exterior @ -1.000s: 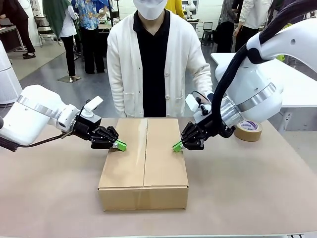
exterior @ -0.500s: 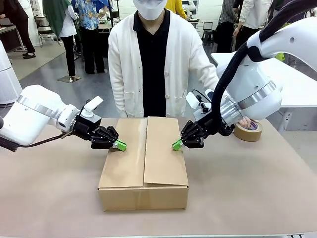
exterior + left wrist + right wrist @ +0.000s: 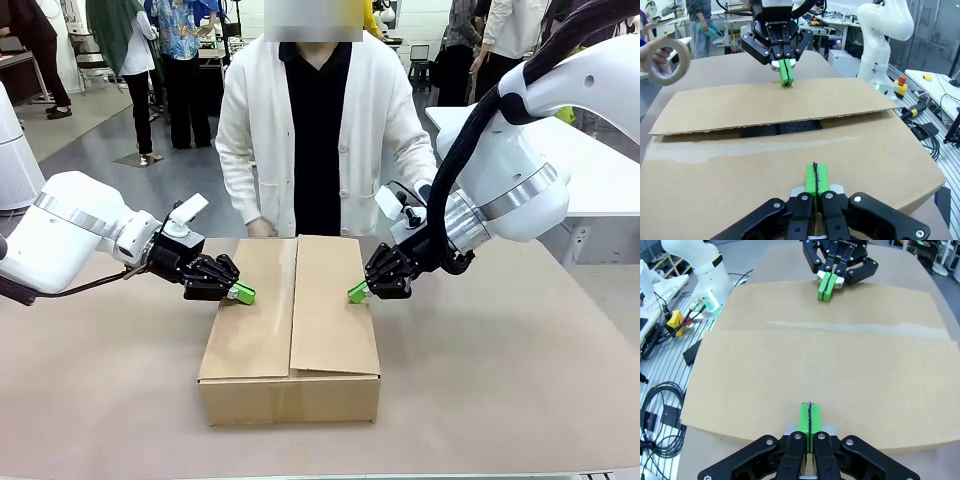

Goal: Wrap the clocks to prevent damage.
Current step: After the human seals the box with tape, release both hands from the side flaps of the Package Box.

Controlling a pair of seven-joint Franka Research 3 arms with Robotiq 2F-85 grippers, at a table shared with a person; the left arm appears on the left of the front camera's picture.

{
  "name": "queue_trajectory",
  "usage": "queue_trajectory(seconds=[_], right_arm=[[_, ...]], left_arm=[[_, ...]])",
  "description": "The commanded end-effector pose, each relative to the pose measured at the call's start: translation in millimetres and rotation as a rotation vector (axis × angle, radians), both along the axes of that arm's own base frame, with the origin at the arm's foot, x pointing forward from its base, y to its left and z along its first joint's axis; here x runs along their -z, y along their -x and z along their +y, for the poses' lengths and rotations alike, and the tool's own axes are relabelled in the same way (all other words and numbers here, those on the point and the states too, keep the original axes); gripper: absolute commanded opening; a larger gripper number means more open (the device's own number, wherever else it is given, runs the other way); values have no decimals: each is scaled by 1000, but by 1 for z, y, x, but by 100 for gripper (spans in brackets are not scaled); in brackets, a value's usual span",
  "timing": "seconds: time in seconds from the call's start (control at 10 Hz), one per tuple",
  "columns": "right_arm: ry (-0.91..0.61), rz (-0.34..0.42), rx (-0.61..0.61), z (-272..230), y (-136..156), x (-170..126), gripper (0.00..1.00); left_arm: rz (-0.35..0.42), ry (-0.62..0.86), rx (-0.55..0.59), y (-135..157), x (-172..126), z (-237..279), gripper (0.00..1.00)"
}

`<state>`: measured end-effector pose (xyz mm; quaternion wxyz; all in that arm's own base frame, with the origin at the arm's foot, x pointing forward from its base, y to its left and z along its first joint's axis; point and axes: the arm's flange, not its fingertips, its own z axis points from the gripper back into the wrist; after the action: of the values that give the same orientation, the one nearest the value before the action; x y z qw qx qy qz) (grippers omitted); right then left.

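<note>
The dark gap (image 3: pixel 780 129) between the flaps of the box (image 3: pixel 790 155) shows nothing legible inside. At ten o'clock in the left wrist view, the edge cuts off the hand (image 3: pixel 659 59), perhaps gripping the tape roll (image 3: pixel 684 52).

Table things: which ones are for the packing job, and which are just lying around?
For the job:
cardboard box
left gripper and right gripper, both shut, tips at the box flaps
tape roll, held in the person's hand

Just lying about:
cables down beside the table
red button off to the side
</note>
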<state>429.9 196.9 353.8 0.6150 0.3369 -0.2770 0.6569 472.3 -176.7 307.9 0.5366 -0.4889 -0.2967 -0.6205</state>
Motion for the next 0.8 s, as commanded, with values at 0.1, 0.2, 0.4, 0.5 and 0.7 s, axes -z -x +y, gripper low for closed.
queue_trajectory(seconds=[0.1, 0.2, 0.4, 0.5, 0.7], right_arm=[[10, 0, 7, 0, 2, 4, 1], [10, 0, 7, 0, 2, 4, 1], [10, 0, 7, 0, 2, 4, 1], [10, 0, 7, 0, 2, 4, 1], [10, 0, 7, 0, 2, 4, 1]], left_arm=[[-3, -8, -2, 1, 4, -1, 1], [-3, -8, -2, 1, 4, -1, 1], [-3, -8, -2, 1, 4, -1, 1], [-3, -8, -2, 1, 4, -1, 1], [-3, -8, -2, 1, 4, -1, 1]])
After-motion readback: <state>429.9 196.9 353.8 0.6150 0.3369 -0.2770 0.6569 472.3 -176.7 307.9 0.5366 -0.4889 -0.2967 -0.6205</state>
